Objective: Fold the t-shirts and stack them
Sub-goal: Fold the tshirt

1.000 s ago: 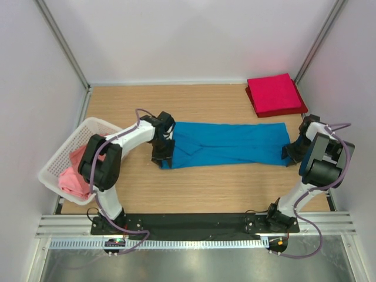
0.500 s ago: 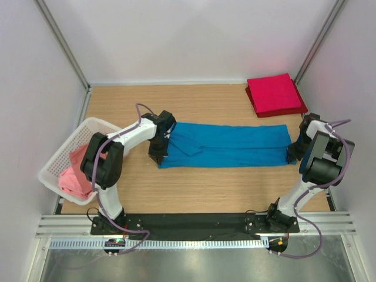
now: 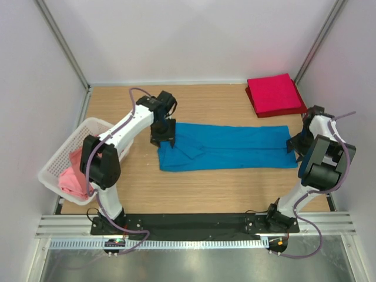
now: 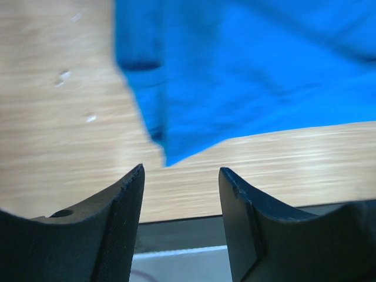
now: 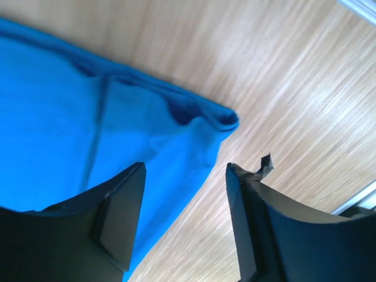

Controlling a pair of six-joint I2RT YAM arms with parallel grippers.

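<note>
Holding crumpled salmon-pink t-shirts point(image 3: 71, 176), the white lattice basket point(image 3: 61, 154) sits at the L edge of the wood-grain table point(image 3: 205, 185).

Blue t-shirt point(image 3: 229, 145): soft cotton, laid flat as a long horizontal band at table ctr, with one diagonal flap near its L end. Hem seam and a rolled corner show in the R wrist view point(image 5: 70, 117).

Red t-shirt pile point(image 3: 275, 94): folded square, far R corner, with a darker layer under a brighter one; well apart from the blue band.

L gripper point(image 3: 163, 140): arm stretched fwd, wrist pointing down at the band's L end. Fingers apart, nothing between them point(image 4: 181, 176); cloth corner just ahead of the tips.

R gripper point(image 3: 294, 145): arm bent close to its base, at the band's R end. Fingers apart and empty point(image 5: 185, 170), over the cloth edge.
</note>
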